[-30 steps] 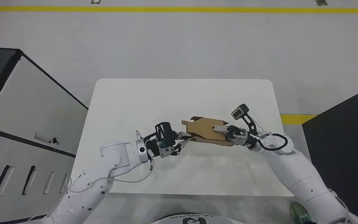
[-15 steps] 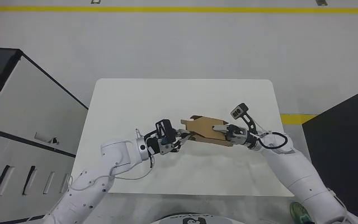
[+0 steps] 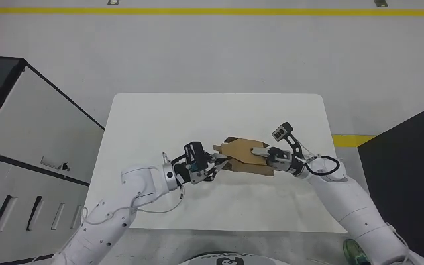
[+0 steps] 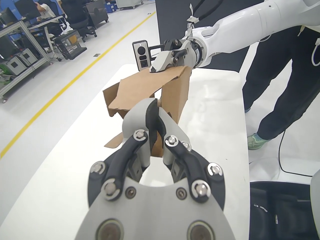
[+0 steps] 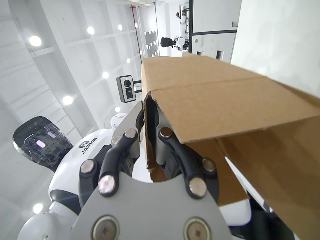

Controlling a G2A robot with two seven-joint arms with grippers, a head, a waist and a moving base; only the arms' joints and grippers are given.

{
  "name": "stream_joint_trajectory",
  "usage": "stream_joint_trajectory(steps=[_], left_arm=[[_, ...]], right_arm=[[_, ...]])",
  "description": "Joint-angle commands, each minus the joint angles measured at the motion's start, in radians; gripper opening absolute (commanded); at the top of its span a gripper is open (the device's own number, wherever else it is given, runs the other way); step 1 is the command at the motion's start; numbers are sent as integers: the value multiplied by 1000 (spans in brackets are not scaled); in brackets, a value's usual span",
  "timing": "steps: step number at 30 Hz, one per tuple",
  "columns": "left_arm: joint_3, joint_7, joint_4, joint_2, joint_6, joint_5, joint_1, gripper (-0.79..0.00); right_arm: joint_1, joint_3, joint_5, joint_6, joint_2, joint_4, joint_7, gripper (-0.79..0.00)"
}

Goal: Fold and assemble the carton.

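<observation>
The grey floor (image 3: 212, 53) is the widest thing in the top view, and a yellow line (image 3: 212, 10) crosses it near the far edge. On the floor stands the white tabletop (image 3: 146, 126), a rectangle with rounded corners.

The brown carton (image 3: 242, 154) is held between the two arms over the middle of the tabletop, a little toward the robot's right. It is only partly folded. In the left wrist view the carton (image 4: 140, 88) has a broad panel sloping down from the far gripper. A side panel hangs from that panel's edge, and loose flaps stick out low on the near side. I cannot tell whether the lowest flap touches the tabletop.

The left gripper (image 3: 215, 164) holds the carton's end nearer the robot's left. Its fingers (image 4: 136, 116) are drawn together, with a cardboard flap pinched between them. The right gripper (image 3: 255, 153) holds the opposite end from the side. In the right wrist view its fingers (image 5: 127, 123) are clamped on a panel of the carton (image 5: 225, 106) that runs edge-on between them. In the left wrist view the right gripper (image 4: 156, 69) sits on the upper edge of the sloping panel.

A small dark wrist camera (image 3: 283, 131) stands on a stalk just beside the right gripper.
</observation>
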Motion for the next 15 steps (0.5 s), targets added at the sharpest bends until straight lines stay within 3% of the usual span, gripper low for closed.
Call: stream_joint_trajectory(steps=[1, 15], left_arm=[[2, 1, 3, 0, -6, 2, -3, -785], [2, 3, 5, 1, -36, 16, 0, -785]], right_arm=[[0, 1, -1, 1, -2, 1, -3, -785], [-6, 15, -16, 7, -12, 6, -23, -785]])
